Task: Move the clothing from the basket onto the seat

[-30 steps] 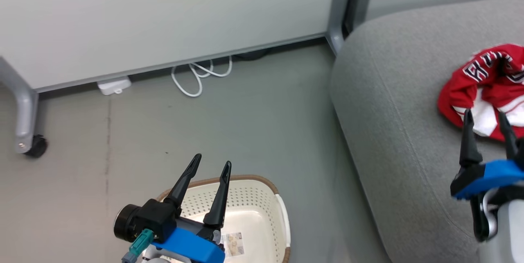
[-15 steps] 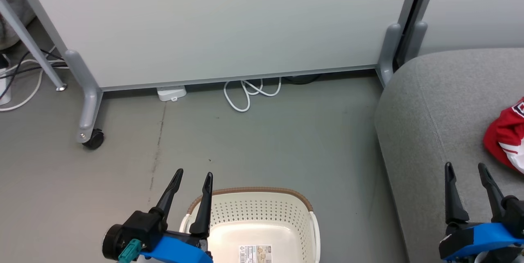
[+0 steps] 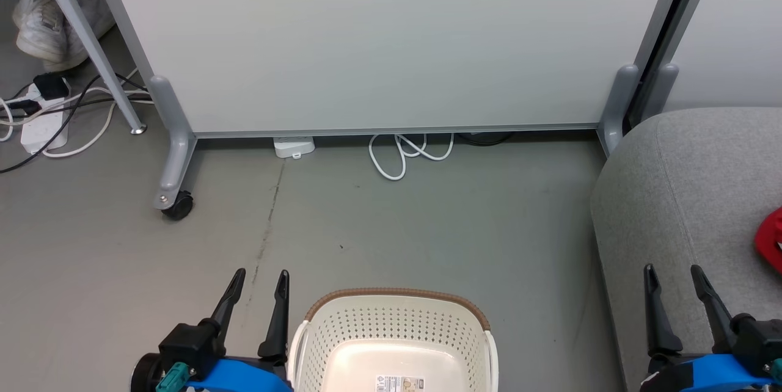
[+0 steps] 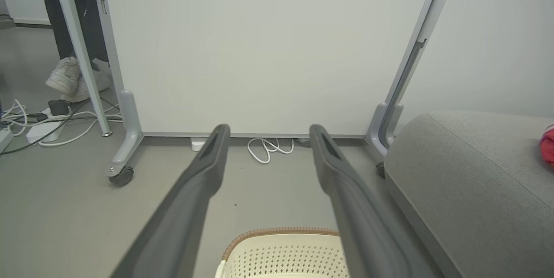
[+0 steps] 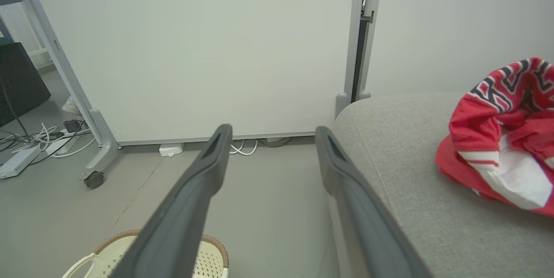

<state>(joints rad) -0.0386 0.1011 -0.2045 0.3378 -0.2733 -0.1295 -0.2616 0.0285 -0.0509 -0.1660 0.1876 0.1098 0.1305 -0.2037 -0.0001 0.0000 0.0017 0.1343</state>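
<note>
Item 1. Left gripper (image 3: 261, 272), 7 o'clock of the head view: fingers pointed to 12, jaws parted by a moderate gap, nothing between them. It stood just left of the basket, above the floor.

Item 2. Right gripper (image 3: 672, 268), 5 o'clock: fingers pointed to 12, parted to a like gap, holding nothing. It was over the near part of the seat.

Item 3. Basket (image 3: 397, 292), 6 o'clock, on the floor between the two grippers. Cream perforated walls, brown rim, mouth upward. The far wall ran 9 to 3; the near part was cut by the frame edge, so the long axis could not be told. A printed label (image 3: 400, 383) lay on its inner floor.

Item 4. Seat (image 3: 684, 196), 3 to 5 o'clock, grey woven cushion. Its rounded left edge ran roughly 6 to 12, well apart from the basket.

Item 5. Clothing (image 3: 771, 239), 3 o'clock, on the seat at the frame edge. In the right wrist view it was a crumpled red heap with no clear long axis: lettered band on the far side, white striped panel on the near side.

Item 6. White cable (image 3: 406, 154), 12 o'clock, looped on the floor under the panel.

Item 7. Caster (image 3: 178, 205), 9 to 10 o'clock, on a grey panel foot.

Item 8. Partition panel (image 3: 391, 38), 12 o'clock, upright, pale.

Item 9. White shoes (image 3: 36, 29), 10 to 11 o'clock, beyond a power strip (image 3: 43, 129) and cords.
</note>
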